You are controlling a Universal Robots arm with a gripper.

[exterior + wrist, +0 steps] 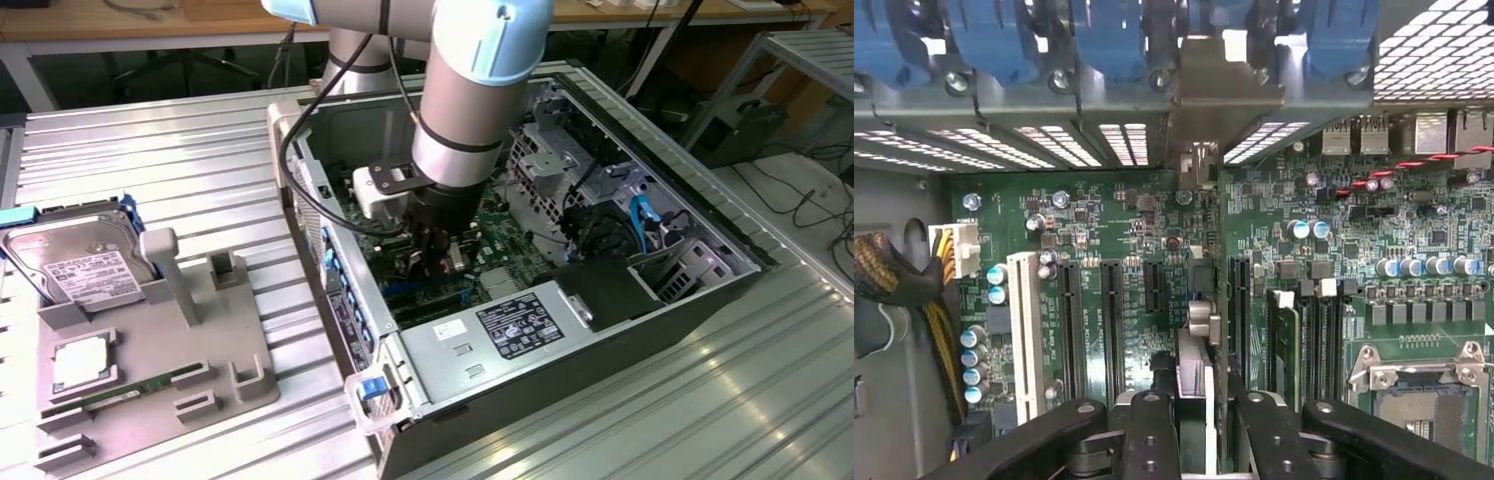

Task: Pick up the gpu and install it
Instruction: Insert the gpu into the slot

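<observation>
The gpu [1199, 335] shows edge-on in the wrist view, a thin card standing upright over the green motherboard [1124, 215]. Its silver end bracket [1222, 90] sits against the case's rear slot openings. My gripper [1202, 405] is shut on the card, with a black finger [1152, 425] on either side of it. The card stands in line with the long black expansion slots [1112, 320]; whether it is seated I cannot tell. In the exterior view my gripper [438, 258] is deep inside the open computer case [694, 215].
A grey fixture [234, 385] on the exterior view's left holds a silver hard drive [83, 272] and a narrow green RAM stick [127, 387]. The power supply [514, 325] fills the case's near end. Cables [894, 270] and a white slot [1024, 330] lie beside the card.
</observation>
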